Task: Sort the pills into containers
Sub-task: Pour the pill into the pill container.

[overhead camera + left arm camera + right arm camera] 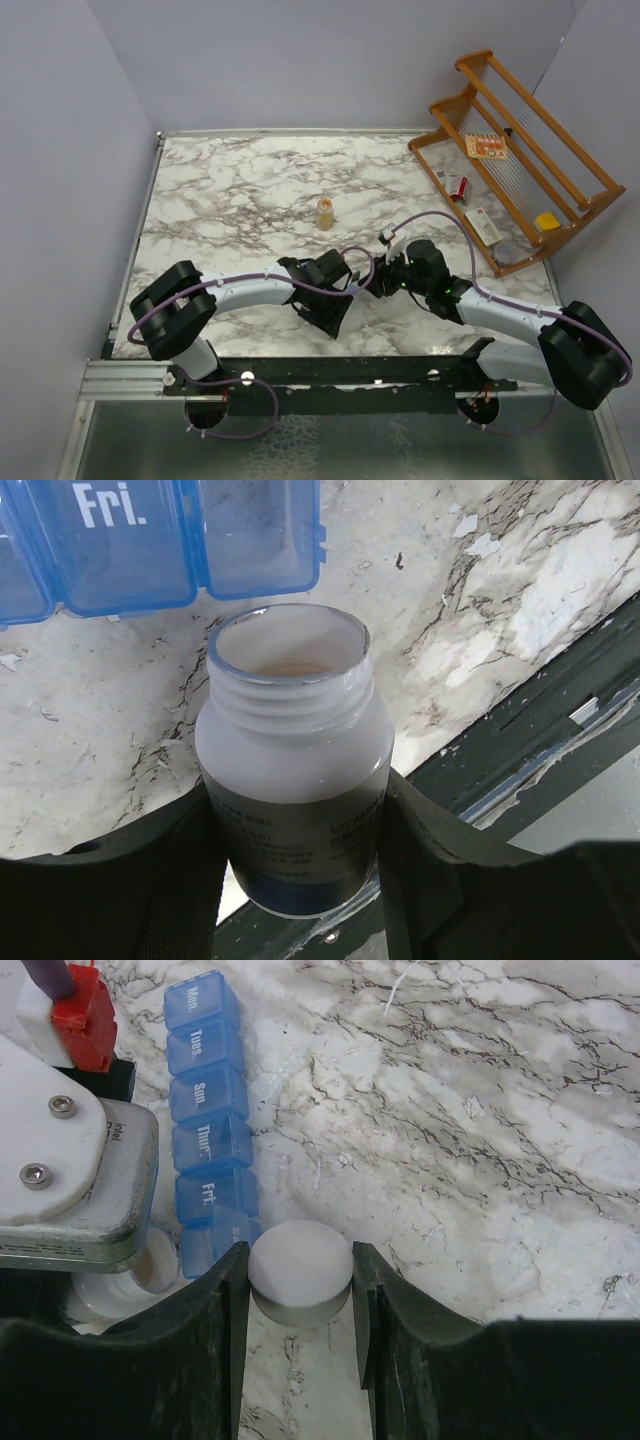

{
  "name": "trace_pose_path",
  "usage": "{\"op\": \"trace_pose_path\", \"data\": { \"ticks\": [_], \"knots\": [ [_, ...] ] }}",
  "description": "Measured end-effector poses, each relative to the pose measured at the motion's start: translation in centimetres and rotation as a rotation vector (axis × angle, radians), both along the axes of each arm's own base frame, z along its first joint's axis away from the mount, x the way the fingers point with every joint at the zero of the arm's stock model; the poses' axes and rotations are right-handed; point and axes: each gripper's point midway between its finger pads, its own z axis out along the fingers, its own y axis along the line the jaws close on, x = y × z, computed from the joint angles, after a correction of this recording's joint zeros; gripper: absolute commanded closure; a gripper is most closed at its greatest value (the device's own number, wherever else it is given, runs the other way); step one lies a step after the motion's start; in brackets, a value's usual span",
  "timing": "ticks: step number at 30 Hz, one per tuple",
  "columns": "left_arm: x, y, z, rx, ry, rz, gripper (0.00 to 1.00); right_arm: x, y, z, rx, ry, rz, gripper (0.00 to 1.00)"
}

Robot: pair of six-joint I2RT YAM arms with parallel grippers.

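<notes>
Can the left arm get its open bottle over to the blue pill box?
Probably yes. The left gripper holds the open bottle close to the blue pill box, with only bare marble table between them.

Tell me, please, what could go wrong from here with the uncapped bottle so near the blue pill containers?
1. The left gripper grips the open bottle low on its label; it could pivot and spill.
2. Most lids in view on the containers look shut, so pouring now could spill onto the table.
3. The right gripper, holding the cap, sits close beside the containers and might nudge them.
</notes>
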Motion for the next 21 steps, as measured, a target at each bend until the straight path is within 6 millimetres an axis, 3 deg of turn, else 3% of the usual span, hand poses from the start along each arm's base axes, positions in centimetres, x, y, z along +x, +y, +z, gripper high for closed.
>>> {"op": "trace_pose_path", "data": {
  "ticks": [21],
  "knots": [
    [1.9, 0.9, 0.2, -0.005, -0.128, 0.039, 1.0, 0.0, 0.0, 0.0, 0.0, 0.0, 0.0, 0.99]
  ]
}}
